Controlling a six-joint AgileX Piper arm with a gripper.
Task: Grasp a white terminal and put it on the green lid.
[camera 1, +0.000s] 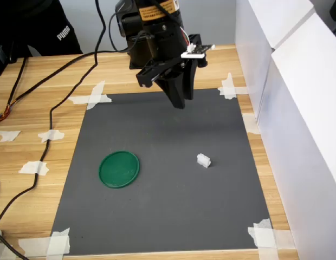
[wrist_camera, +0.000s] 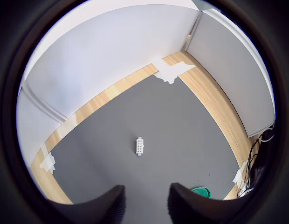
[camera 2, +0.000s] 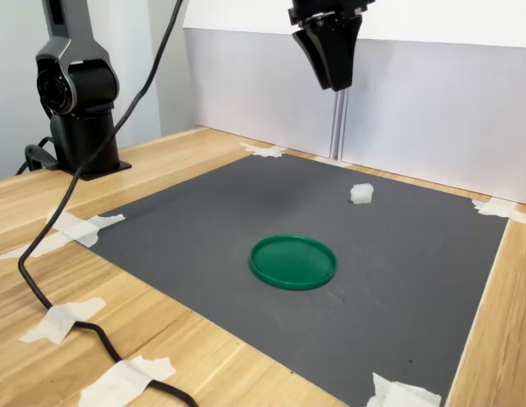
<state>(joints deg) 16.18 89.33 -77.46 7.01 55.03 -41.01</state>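
- On the grey mat [camera 1: 168, 211] we see the white terminal [camera 1: 204, 160] lying well apart from the green lid [camera 1: 119, 169].
- Our gripper [camera 1: 180, 101] hangs high above, fingers [wrist_camera: 107, 205] narrowly parted, holding nothing.

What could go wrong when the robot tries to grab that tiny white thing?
The white terminal is very small and lies loose on the grey mat, so the hand, high above it, might miss it or knock it away when coming down. It might also slip out of the fingers on the way across. The green lid lies apart from it, so a poorly aimed drop could land on the mat instead.
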